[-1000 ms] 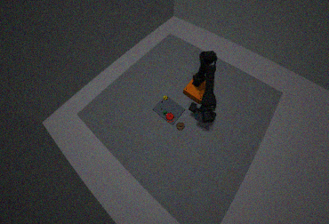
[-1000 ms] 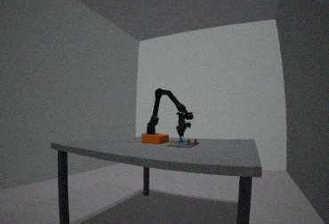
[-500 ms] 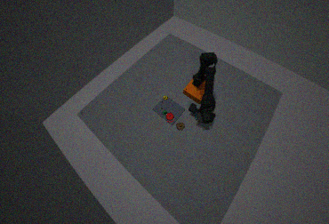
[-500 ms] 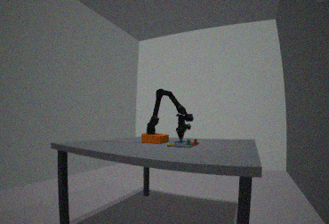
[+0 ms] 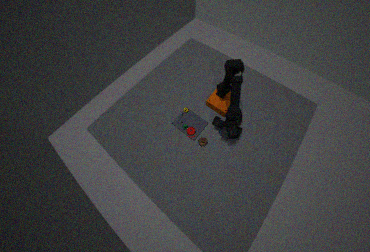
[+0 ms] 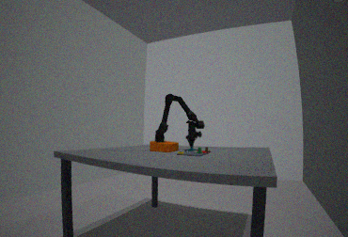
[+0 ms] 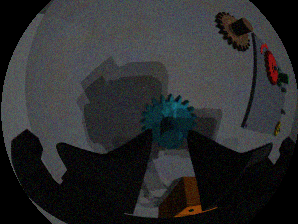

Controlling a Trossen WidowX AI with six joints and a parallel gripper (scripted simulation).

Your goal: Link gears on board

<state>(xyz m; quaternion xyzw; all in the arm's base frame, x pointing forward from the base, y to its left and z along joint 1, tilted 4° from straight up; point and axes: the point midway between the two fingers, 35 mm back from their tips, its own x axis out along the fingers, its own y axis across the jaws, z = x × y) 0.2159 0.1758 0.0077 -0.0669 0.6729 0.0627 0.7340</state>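
Observation:
My gripper point(image 6: 191, 146) point(image 7: 170, 132) is low over the table with its fingers partly open, one on each side of the teal gear point(image 7: 170, 107); a gap shows beside the gear's knob. The arm hides this gear in the top view. A brown gear point(image 5: 203, 142) point(image 7: 226, 31) stands on the table near the board's corner. The grey board point(image 5: 199, 118) point(image 7: 257, 102) bears the red gear point(image 5: 191, 131) point(image 7: 271, 67), a small green gear point(image 5: 185, 127) point(image 7: 284, 78) beside it, and the yellow gear point(image 5: 186, 109) point(image 7: 278, 128) at the far end. Bare pegs show between green and yellow.
The orange base block point(image 5: 218, 103) point(image 6: 164, 146) point(image 7: 181, 200) of the arm stands close behind the gripper. The board's near edge lies to the right in the wrist view. The brown gear's knob sticks up beside the board.

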